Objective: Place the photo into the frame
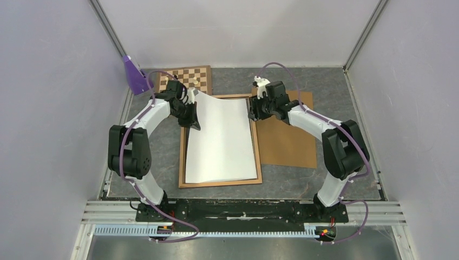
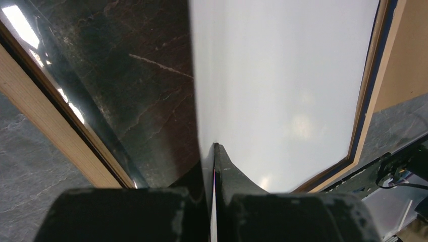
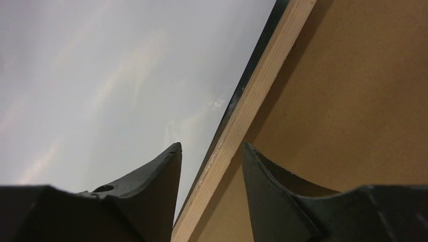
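Observation:
The frame (image 1: 222, 183) lies flat on the table with its light wood side up. Over its opening rests the photo (image 1: 222, 138), plain white back up. My left gripper (image 1: 190, 116) is shut on the photo's left edge near the far corner. In the left wrist view the closed fingertips (image 2: 222, 166) pinch the white sheet (image 2: 282, 91), whose held edge stands over the dark glass (image 2: 126, 75). My right gripper (image 1: 253, 111) is open at the frame's right side. Its jaws (image 3: 209, 146) straddle the wooden rail (image 3: 252, 106), with the photo (image 3: 101, 75) on the left, and hold nothing.
A plain brown backing board (image 1: 287, 141) lies to the right of the frame, partly under its edge (image 3: 353, 75). A chessboard (image 1: 184, 77) sits behind the frame at the far left. A purple piece (image 1: 135, 73) is fixed on the left wall's rail.

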Available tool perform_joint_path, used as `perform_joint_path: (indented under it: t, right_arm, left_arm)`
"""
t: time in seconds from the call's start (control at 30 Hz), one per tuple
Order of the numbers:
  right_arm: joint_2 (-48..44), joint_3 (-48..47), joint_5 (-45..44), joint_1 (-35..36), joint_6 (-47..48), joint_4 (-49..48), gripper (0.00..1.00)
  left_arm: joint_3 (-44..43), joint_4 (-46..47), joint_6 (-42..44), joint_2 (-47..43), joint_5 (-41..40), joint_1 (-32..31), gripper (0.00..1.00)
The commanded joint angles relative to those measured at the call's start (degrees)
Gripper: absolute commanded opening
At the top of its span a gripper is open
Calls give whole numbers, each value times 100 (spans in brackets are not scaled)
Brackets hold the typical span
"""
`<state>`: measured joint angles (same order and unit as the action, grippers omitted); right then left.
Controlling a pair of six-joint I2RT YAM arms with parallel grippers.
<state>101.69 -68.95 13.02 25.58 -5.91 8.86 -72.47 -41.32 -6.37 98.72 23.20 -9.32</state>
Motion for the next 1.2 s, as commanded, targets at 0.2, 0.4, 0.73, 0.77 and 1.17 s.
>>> perform_joint_path:
  t: [0.2, 0.4, 0.73, 0.77, 1.17]
  right_arm:
    - [-390, -172, -74, -246, 68, -69, 51]
    - [-421, -145, -56, -274, 101, -38, 50]
    - [-411, -85, -2, -283, 121, -34, 50]
    - [-416, -71, -8, -285, 120, -34, 50]
    - [-448, 26, 60, -295, 118, -59, 50]
  left_arm:
    - [-157, 493, -92, 161, 223, 18, 2]
    - [-327, 451, -5, 336, 162, -14, 2]
    - [-374, 447, -9, 468, 141, -26, 3]
    - [-365, 448, -13, 469, 141, -26, 2]
    - [-69, 724, -135, 333, -118, -26, 2]
